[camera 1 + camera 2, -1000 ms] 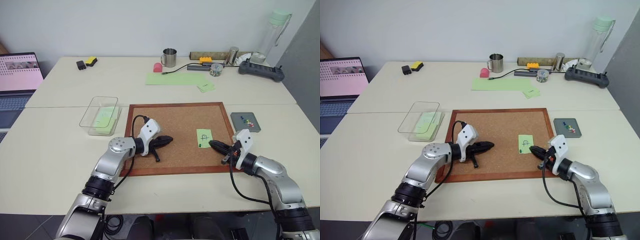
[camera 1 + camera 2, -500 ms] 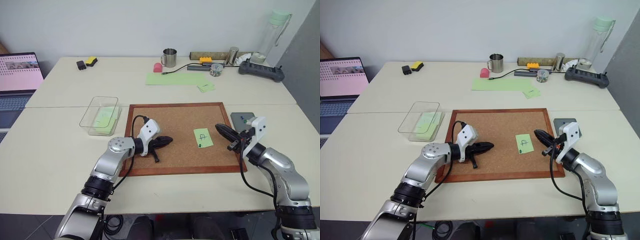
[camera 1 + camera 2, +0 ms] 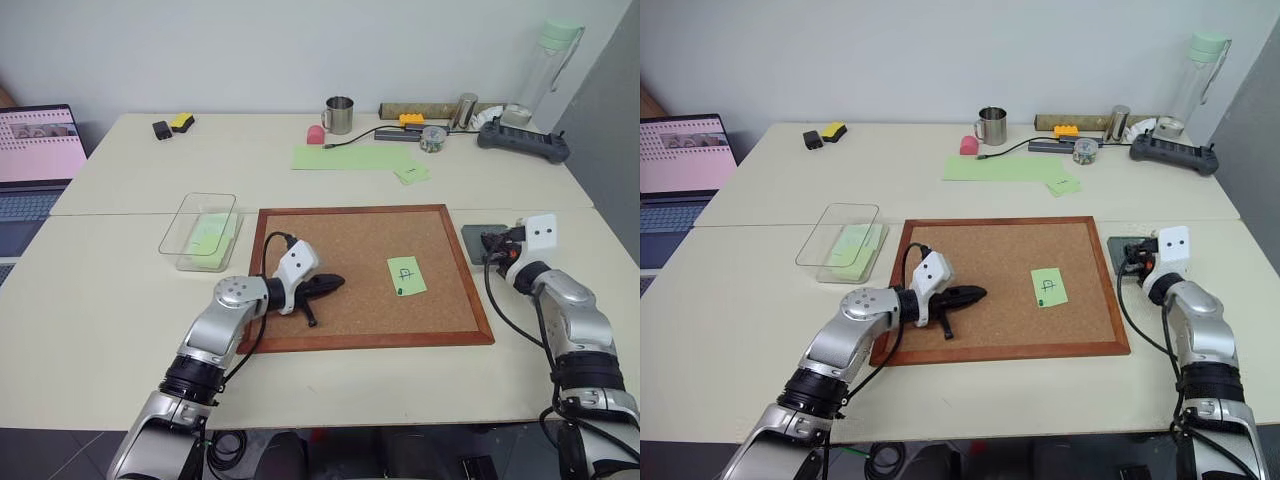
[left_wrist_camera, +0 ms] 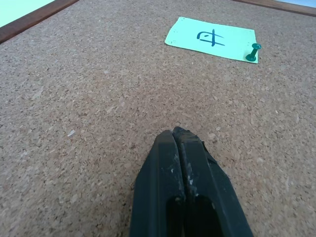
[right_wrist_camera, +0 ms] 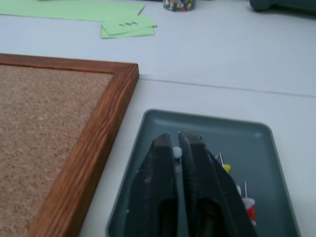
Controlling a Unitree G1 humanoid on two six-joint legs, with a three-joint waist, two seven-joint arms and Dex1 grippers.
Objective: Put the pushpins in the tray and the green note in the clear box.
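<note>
Centrally in the head view lay a wood-framed cork board [image 3: 372, 272] on a pale table [image 3: 120, 300]. The green note [image 3: 405, 275] sat right of the board's middle, held at its lower left corner by a green pushpin [image 4: 252, 52]. The left gripper [image 3: 330, 283] rested over the board left of centre, its two black fingers pressed together with nothing between them. At the right of the frame, the right gripper [image 5: 177, 143] hovered over the dark-grey tray [image 5: 148, 173], which lay just beside the board's right edge. Its fingers stood slightly apart, with a small white pin head [image 5: 177, 152] in the narrow gap. Yellow and red pushpins [image 5: 237, 190] lay inside the tray. Left of the board sat the clear box [image 3: 200, 232], with a green sheet visible through it.
</note>
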